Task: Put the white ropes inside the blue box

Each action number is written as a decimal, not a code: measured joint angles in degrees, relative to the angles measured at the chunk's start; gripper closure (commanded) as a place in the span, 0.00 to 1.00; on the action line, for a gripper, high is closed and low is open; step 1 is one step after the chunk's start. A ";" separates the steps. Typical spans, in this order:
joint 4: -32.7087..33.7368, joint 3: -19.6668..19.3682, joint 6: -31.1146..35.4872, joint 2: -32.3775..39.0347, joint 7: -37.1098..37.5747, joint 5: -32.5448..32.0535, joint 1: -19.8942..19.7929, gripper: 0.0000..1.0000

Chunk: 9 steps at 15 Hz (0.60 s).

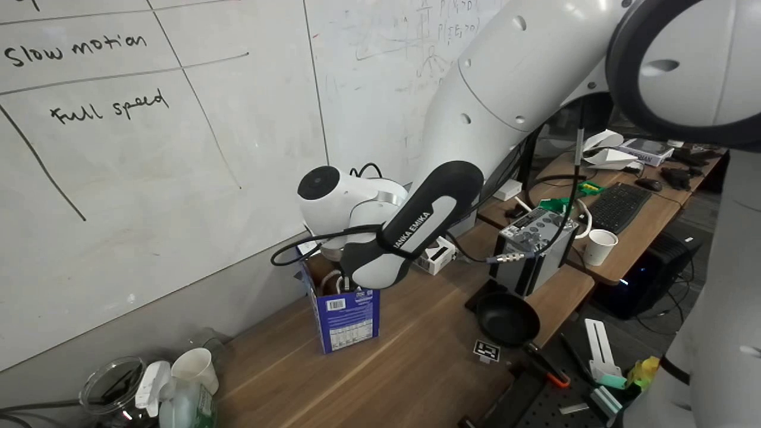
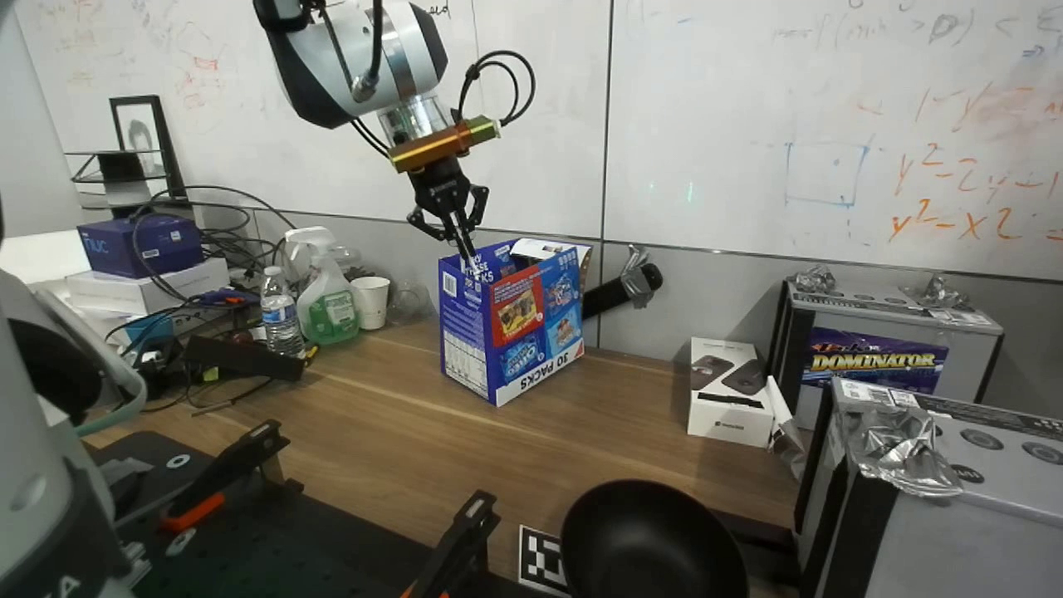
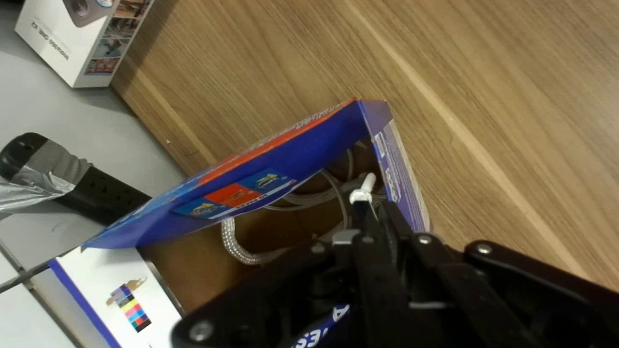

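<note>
Whiteboard (image 1: 178, 148) behind, "Slow motion" and "full speed" lettered across it, and a wood-topped bench (image 1: 410, 345) below: that's the ground, and the box (image 2: 540, 324) stands on it with its top open. Here's the gripper (image 2: 469, 249), pointing down at the narrow barcode end, its fingers pressed together and, by the look of it, pinched on a white rope end (image 3: 361, 195) that pokes out past the tips. Which rope it belongs to, and whether those tips dip below the rim, is hard to tell with the gripper's own bulk in the way. Inside the box lies the rest: paler coils (image 3: 314, 197) below the tips, then the thick rope (image 3: 230, 241) curving further along. And this is what the next move turns on! The box's long axis runs away from the gripper, barcode wall close by, open space toward the far end; so the lone arm (image 1: 493, 119) probably wants to lean that way, then let go. Too near the wall and the rope end could snag on the rim. Nearly done, one would judge.

And the lettering on show: "30 PACKS" low on the box's front, "DOMINATOR" across a purple label (image 2: 872, 361), "nuc" on a blue carton (image 2: 141, 245), "Insta360 ONE X2" on a white carton (image 3: 82, 43), "ANKA EMIKA" along the arm.
</note>
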 measured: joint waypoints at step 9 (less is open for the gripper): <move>3.93 -0.20 -0.06 3.64 0.00 2.54 -0.19 0.17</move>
